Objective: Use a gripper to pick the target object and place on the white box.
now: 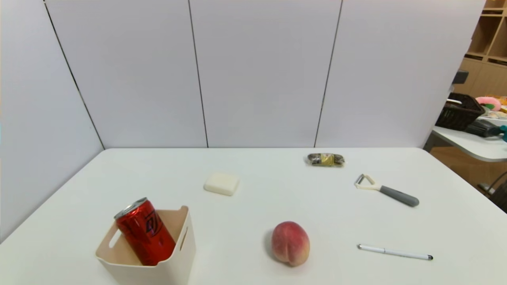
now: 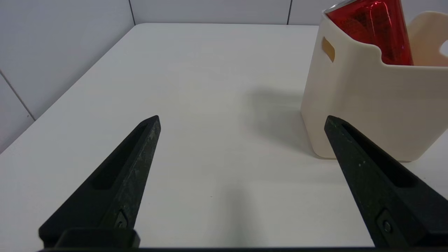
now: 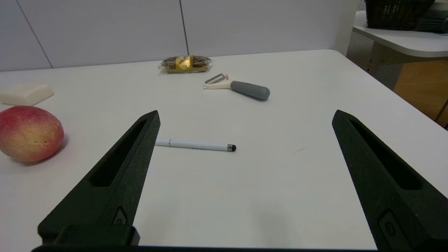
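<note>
we see the white table (image 1: 253, 206) carrying everything. taking the white box (image 1: 158, 273) as landmark: it sits at the table's near left corner, and the red can (image 1: 144, 237) is inside it, tilted, leaning on the box's left wall with its silver top sticking above the rim. our left gripper (image 2: 241, 120) is just beside the box on its near-left side, low over the table, fingers spread wide, holding nothing. our right gripper (image 3: 245, 115) is well apart to the right of the box, fingers also wide apart, empty, short of the pen. the peach (image 1: 290, 242) lies right of the box. the peeler (image 1: 386, 190) is far right and behind it. the soap-like block (image 1: 222, 183) is behind it. the wrapped snack (image 1: 326, 159) is farther back right. the white pen (image 1: 395, 252) lies right of the peach.
</note>
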